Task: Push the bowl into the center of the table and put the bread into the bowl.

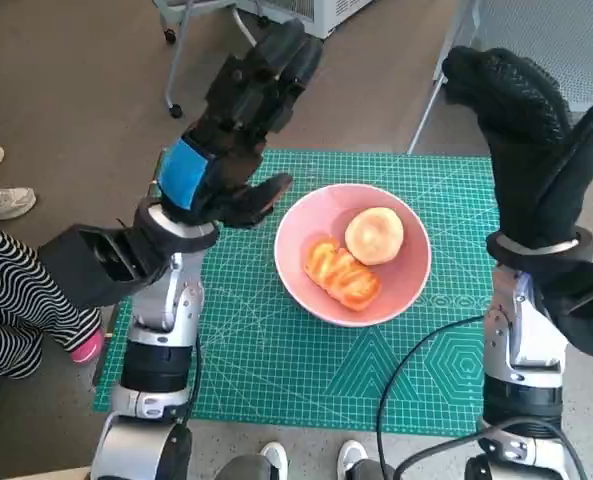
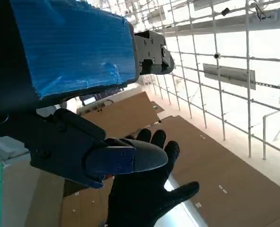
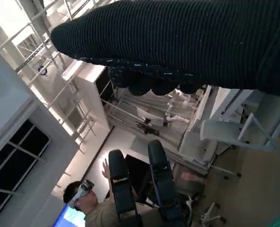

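A pink bowl [image 1: 353, 255] sits near the middle of a green mat [image 1: 276, 370] on the worktop. Inside it lie two pieces of bread: a round pale bun [image 1: 374, 236] touching a glazed orange roll [image 1: 342, 274]. Both hands are raised above the worktop and hold nothing. The left hand [image 1: 234, 130], black with blue tape, hovers beside the bowl, its fingers [image 1: 276, 65] spread and pointing away from the robot. The gloved right hand [image 1: 528, 140] is on the bowl's other side, fingers together. A person's striped leg [image 1: 11, 300] shows beyond the left arm.
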